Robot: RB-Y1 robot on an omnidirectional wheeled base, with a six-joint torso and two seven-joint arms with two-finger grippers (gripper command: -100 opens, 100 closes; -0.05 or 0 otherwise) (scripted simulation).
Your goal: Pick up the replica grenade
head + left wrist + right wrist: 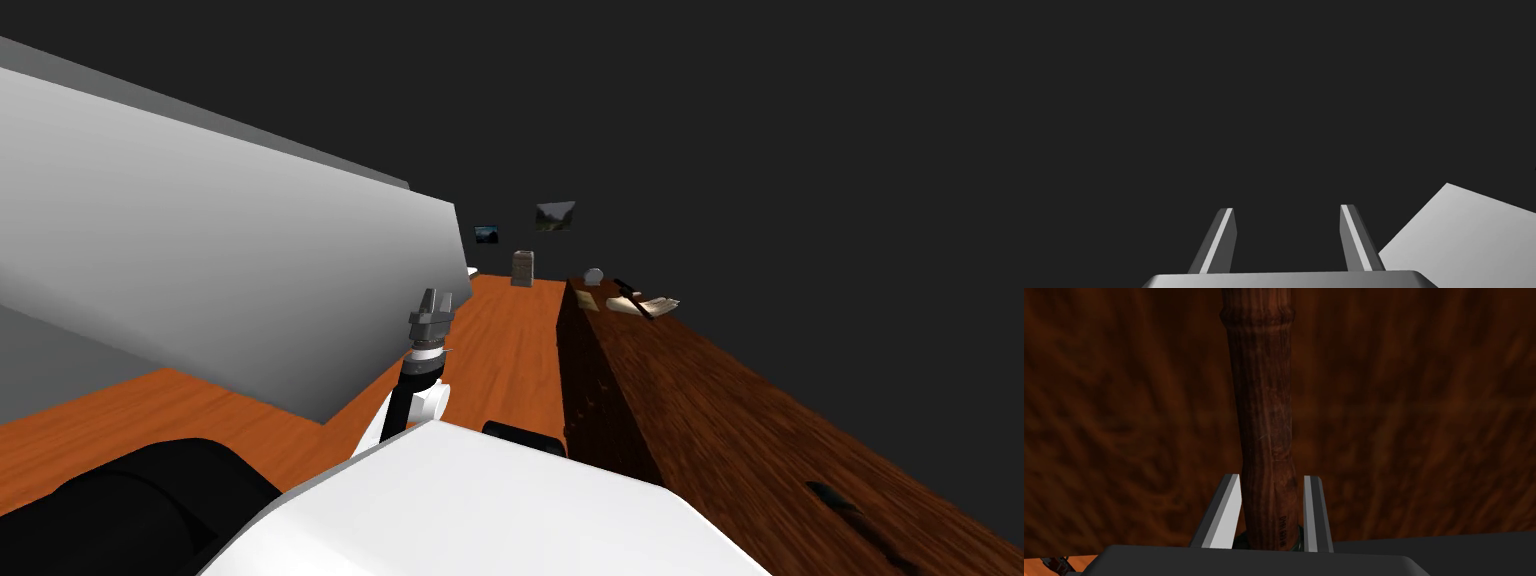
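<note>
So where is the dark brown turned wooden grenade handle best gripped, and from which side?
The slim, straight shaft of the handle, short of the raised collar, with a finger on each long side. It is round and even there, narrow enough for the blades; the right gripper clamps it so, over the dark brown wooden surface.

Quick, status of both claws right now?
Left claw: open, holding nothing.
Right claw: shut on the dark brown turned wooden handle.
</note>
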